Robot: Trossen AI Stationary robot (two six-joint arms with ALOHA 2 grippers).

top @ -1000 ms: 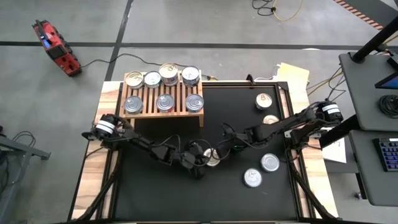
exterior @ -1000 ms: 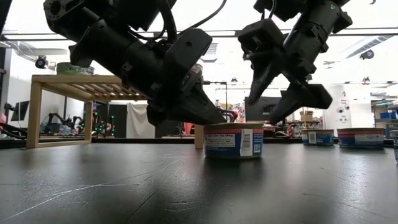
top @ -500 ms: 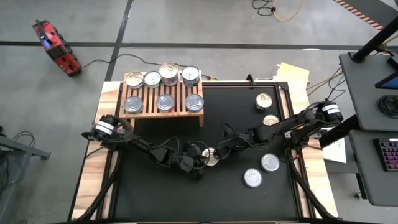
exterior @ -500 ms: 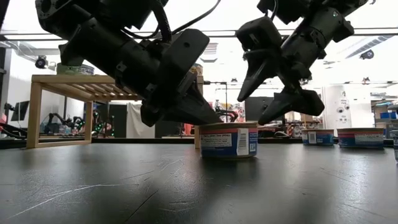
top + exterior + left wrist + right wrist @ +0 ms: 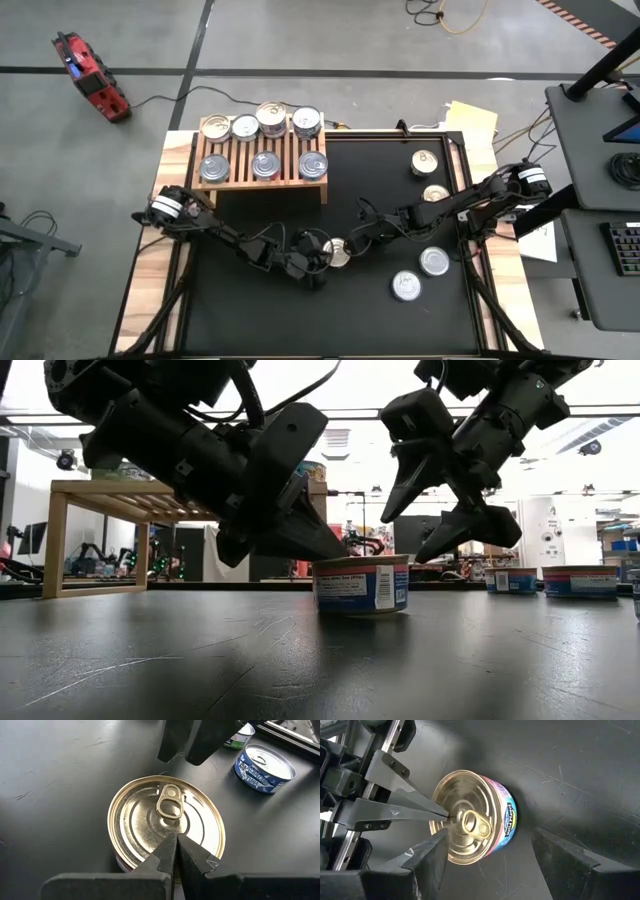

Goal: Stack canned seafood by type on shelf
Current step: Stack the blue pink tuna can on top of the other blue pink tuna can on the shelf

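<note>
- The left gripper (image 5: 322,256) sits near the middle of the black table (image 5: 250,310), its fingers pressed together with nothing between them; their tips rest on the lid of a gold-lidded can (image 5: 338,252), as the left wrist view shows (image 5: 176,842).
- That gold-lidded can (image 5: 166,822) stands upright on the table, pull-tab up, with a bluish label round its side (image 5: 361,585).
- The right gripper (image 5: 357,240) hovers just at the can's 2 o'clock side in the high view, its jaws spread wide and holding nothing; the right wrist view shows the can (image 5: 470,817) ahead of the gap between the two fingers (image 5: 427,862).
- In the low view the right gripper (image 5: 452,510) hangs above the can, not touching it.
- The shelf (image 5: 262,176) stands at 11 o'clock from the can, well apart, with seven tins (image 5: 265,164) on its slatted top in two rows.
- Four more cans lie loose on the table toward 2 to 4 o'clock: one (image 5: 425,161) near the far edge, one (image 5: 435,193) partly hidden by the right arm, and two silver-lidded ones (image 5: 434,261) (image 5: 406,286) nearer.
</note>
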